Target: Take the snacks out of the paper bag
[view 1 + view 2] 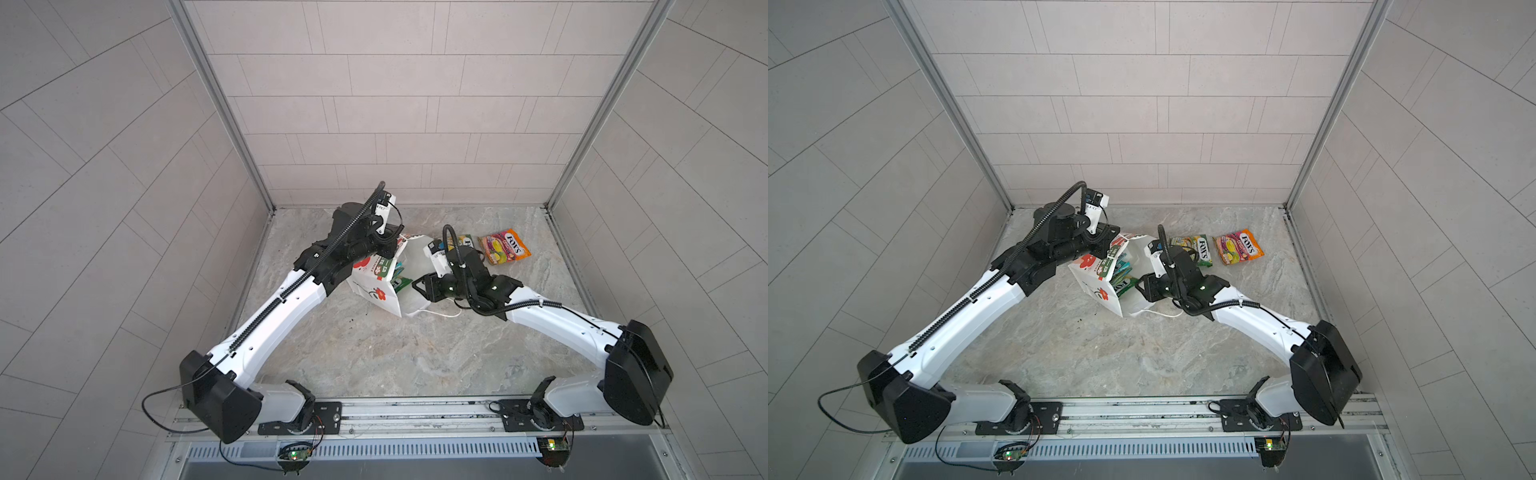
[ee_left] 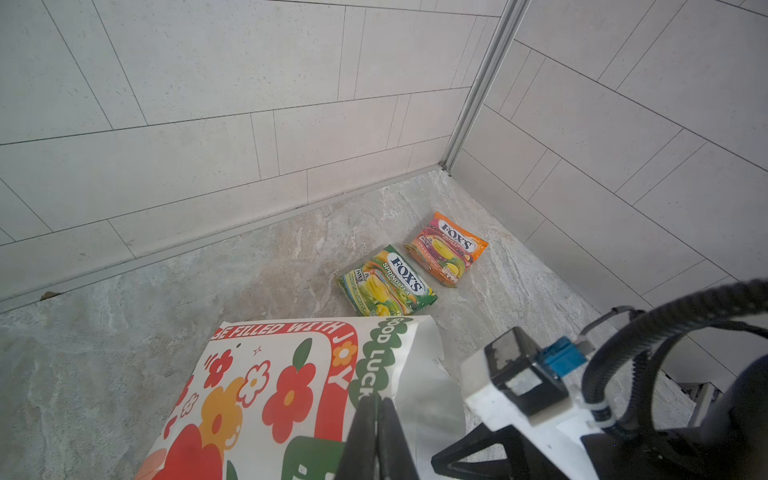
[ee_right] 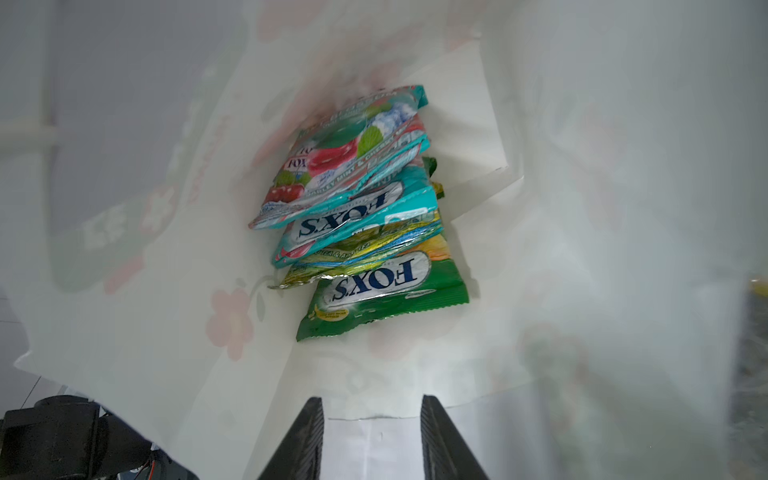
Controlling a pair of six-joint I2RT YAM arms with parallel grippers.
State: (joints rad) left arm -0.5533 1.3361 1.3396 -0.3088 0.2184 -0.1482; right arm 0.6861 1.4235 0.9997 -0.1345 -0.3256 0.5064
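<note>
**Snacks [image 3: 361,216]: four in the bag, two on the table**

The paper bag [image 1: 376,293] lies tipped over at the middle of the marble-patterned table [image 1: 374,357]. Its mouth faces right, and a white cord handle [image 1: 444,316] trails on the table at its near side.

The left gripper [image 2: 376,401] is clenched on the far part of the mouth's rim, its two fingers pressed together with the printed paper between them. The right gripper [image 3: 372,401] sits at the mouth and points inward. Its jaws stand apart and hold nothing; only the bag's white lining shows between them.

Deeper in, clear of those fingertips, four packets lie stacked and overlapping against the bag's inner wall. There are two teal packets [image 3: 353,158] with red cherries, then a yellow-green packet [image 3: 374,245] with a crinkled edge, then a green packet [image 3: 386,295] nearest the mouth.

Two more lie flat on the table at the far right, just beside each other. The green-yellow "Spring Tea" packet [image 2: 386,282] is closer to the bag, and the orange-pink packet [image 2: 446,249] is further right. In both top views the right arm hides part of the Spring Tea packet.
</note>
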